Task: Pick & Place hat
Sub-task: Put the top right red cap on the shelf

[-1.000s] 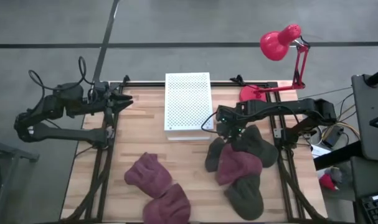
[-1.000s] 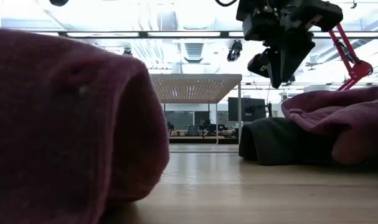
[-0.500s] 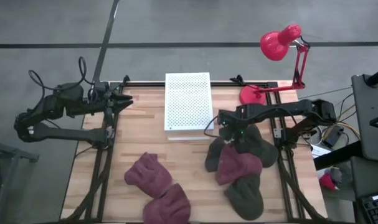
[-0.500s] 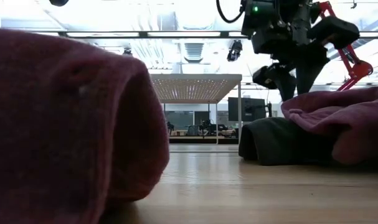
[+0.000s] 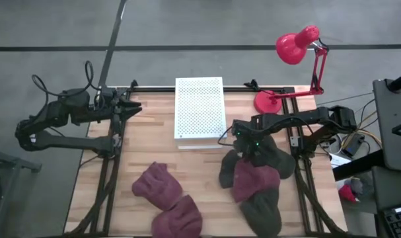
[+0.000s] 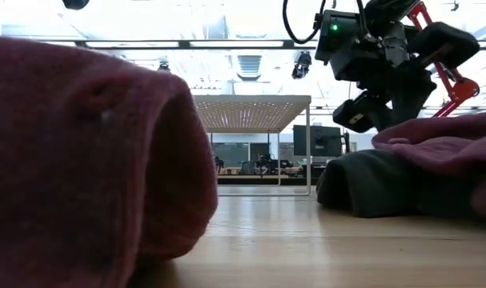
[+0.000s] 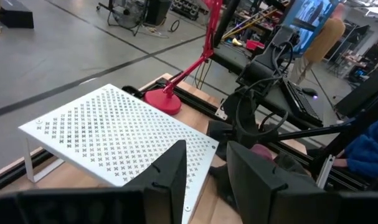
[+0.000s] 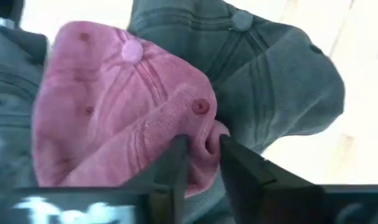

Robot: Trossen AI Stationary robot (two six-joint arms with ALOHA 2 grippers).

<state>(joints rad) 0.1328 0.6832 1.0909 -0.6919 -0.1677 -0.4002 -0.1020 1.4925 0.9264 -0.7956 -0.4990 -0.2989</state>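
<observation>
Several hats lie heaped at the desk's [image 5: 154, 142] right, the right end effector [image 5: 253, 151] above them. Level view: it hangs low over the pile. Its wrist view: narrowed fingers [image 8: 176, 152] pinch a fold of the pink hat [image 8: 120, 106], apparently for lifting.

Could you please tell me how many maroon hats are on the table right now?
3. Two lie together at the table's front left. The third sits on the grey hats at right, pinched by the right gripper. Others may be hidden underneath.
</observation>
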